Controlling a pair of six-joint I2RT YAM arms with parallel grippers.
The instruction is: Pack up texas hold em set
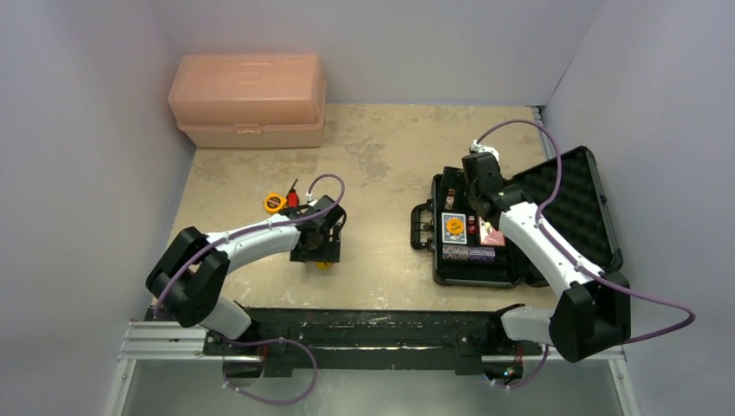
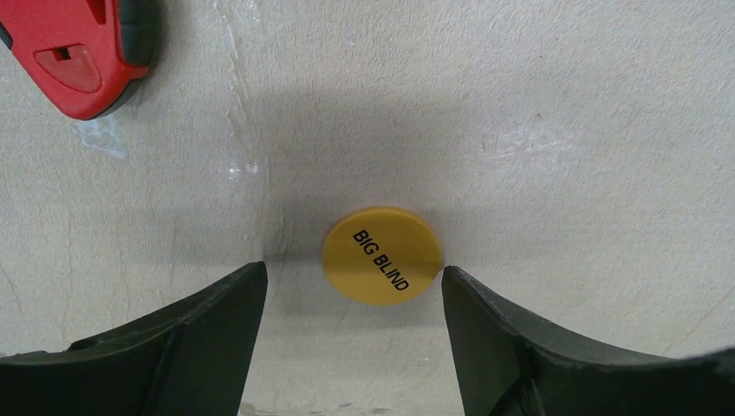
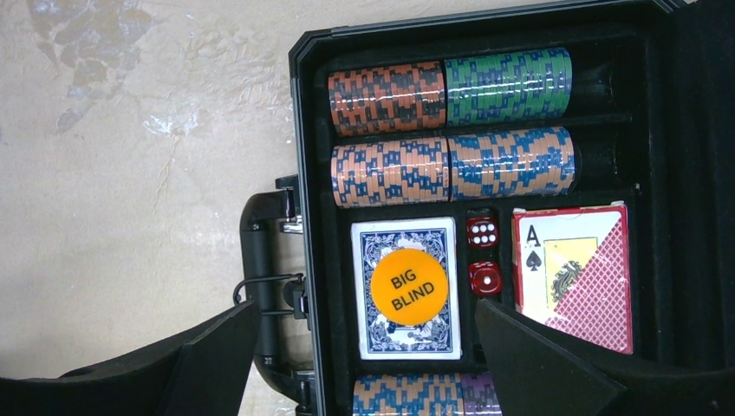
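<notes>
Orange disc (image 2: 381, 254), red knife (image 2: 82, 52) half off-frame

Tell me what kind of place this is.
Probably a robot lab test cell: plain walls enclose a table, two arms are bolted to a rail at its near edge, and a peach toolbox and open poker case sit on it.

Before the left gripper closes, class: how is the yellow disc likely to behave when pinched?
The disc lies flat on the table, so the left gripper may slip over it. It looks rigid, smooth, probably light; pushed, it would likely skid, not roll.
</notes>
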